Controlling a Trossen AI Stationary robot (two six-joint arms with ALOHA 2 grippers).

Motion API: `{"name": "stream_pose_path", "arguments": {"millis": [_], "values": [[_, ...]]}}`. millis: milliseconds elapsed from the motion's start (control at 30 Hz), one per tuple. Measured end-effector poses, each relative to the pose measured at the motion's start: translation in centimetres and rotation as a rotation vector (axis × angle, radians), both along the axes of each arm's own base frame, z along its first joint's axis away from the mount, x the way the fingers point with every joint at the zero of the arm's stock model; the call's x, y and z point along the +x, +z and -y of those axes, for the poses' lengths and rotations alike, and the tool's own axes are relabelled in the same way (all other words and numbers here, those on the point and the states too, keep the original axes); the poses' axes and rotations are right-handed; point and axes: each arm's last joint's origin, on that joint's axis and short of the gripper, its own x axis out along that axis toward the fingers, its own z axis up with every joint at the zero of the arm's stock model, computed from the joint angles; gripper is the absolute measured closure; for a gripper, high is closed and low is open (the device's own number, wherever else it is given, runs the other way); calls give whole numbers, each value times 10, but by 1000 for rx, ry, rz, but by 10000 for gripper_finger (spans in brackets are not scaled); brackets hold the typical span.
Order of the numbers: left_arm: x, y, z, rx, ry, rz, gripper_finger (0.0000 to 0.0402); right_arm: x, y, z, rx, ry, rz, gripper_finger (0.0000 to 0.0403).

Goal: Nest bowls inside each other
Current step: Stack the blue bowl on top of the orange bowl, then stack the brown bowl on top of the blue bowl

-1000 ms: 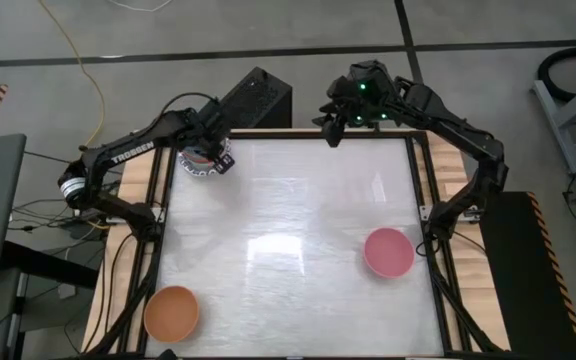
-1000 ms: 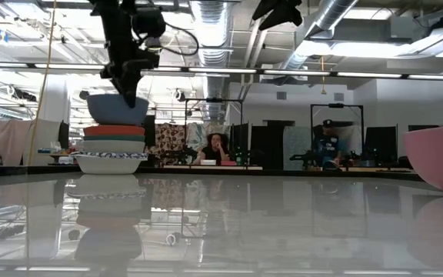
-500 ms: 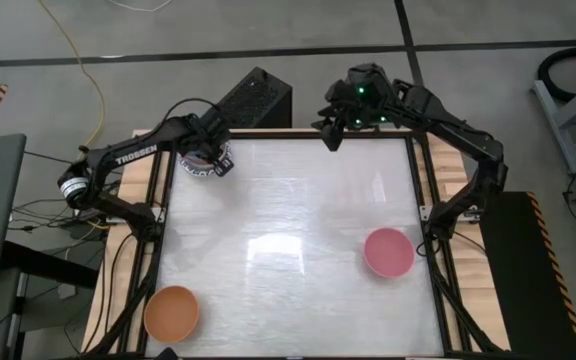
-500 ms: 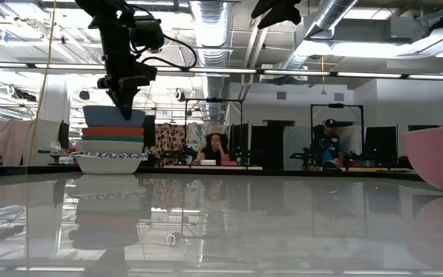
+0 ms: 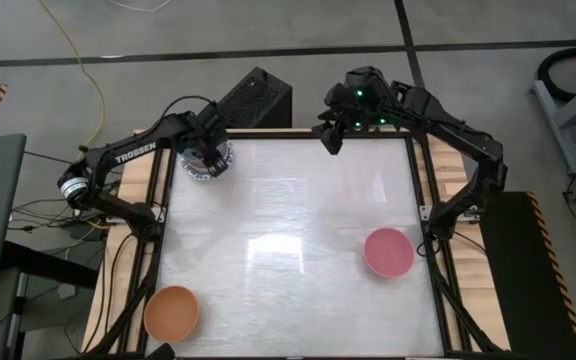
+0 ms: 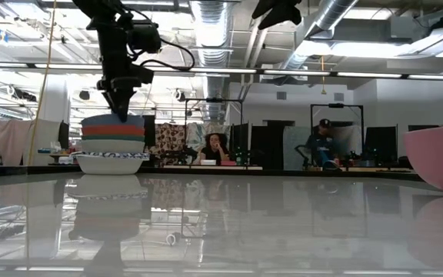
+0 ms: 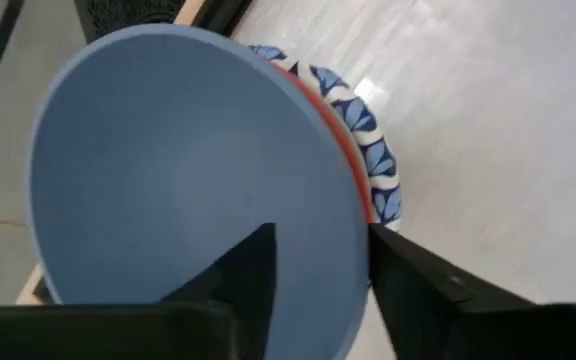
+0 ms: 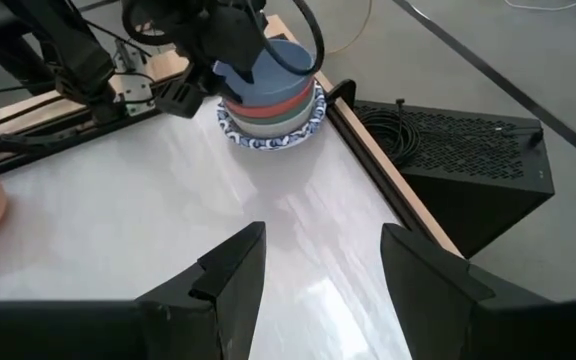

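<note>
Now the left gripper (image 5: 208, 152) straddles the blue bowl's (image 7: 188, 170) rim atop the nested stack (image 6: 112, 144) at the table's (image 5: 288, 250) eleven o'clock, fingers loosened. Right gripper (image 5: 332, 135) hovers spread wide at twelve. Pink bowl (image 5: 388, 251) at four, orange bowl (image 5: 171, 312) at seven.

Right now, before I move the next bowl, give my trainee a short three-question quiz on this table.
1. True or false: the blue bowl sits on top of the stack at the table's far left corner.
2. Which loose bowl lies nearer the right arm's side? A) orange bowl B) pink bowl C) neither
3. Fill in: the left tool is at the rim of the ___ bowl, while the right tool waits open above the table's far edge.

Key: 1 true; 2 B; 3 blue.
</note>
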Motion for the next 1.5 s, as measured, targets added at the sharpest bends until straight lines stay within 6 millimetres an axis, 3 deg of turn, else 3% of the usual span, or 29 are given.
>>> {"name": "stream_pose_path", "arguments": {"millis": [133, 233, 333, 433, 567, 633, 800, 967, 1167, 1367, 1500], "values": [[0, 12, -1, 3, -1, 6, 215, 0, 0, 0, 1, 0, -3, 185], [-1, 26, 1, -32, 6, 17, 207, -1, -1, 0, 5, 0, -12, 185], [-3, 40, 6, -44, 59, 103, 222, -2, -3, -1, 14, 0, -30, 185], [-7, 52, 20, -61, 30, 180, 265, -3, -4, -1, 22, 0, -48, 185], [-21, 69, 59, -80, -132, 162, 361, -5, -7, -2, 39, 0, -85, 185], [-30, 78, 83, -146, -228, 208, 389, -6, -8, -3, 45, 0, -100, 185], [-54, 97, 133, -280, -302, 354, 386, -6, -9, -3, 48, 1, -106, 185], [-72, 108, 175, -354, -508, 420, 399, -6, -9, -2, 47, -1, -106, 185], [-73, 102, 208, -469, -605, 389, 397, -7, -9, -2, 48, -2, -106, 185], [-62, 75, 242, -611, -666, 296, 363, -6, -9, -3, 48, 0, -106, 185], [-50, 54, 262, -655, -687, 340, 325, -6, -9, -3, 48, 0, -105, 185]]}}
